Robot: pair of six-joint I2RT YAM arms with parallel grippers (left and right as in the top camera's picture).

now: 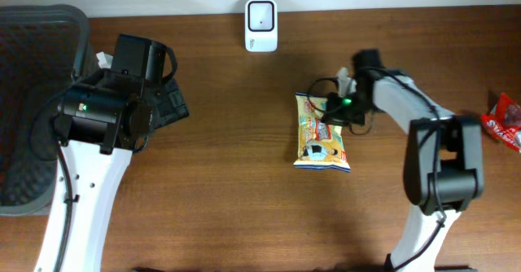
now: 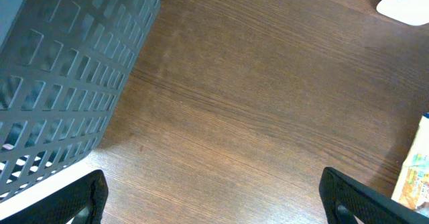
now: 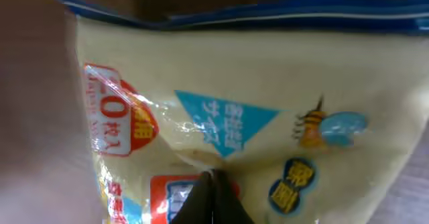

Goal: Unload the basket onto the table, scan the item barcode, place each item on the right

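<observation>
The snack bag is lying flat on the table, a bit right of the middle. Its picture side is facing up. Its long way is running from the far edge to the near edge, and its blue end is pointing at the near edge. I am not seeing a barcode on this side.

The right pincer is sitting on the far part of the bag. It is squeezed tight and seems to be pinching a little fold of the wrapper.

The white scanner is waiting at the far edge, further back and to the left of the bag. The right arm is much nearer to both.

The left pincer is hanging wide open over bare wood, holding nothing, near the basket.
</observation>
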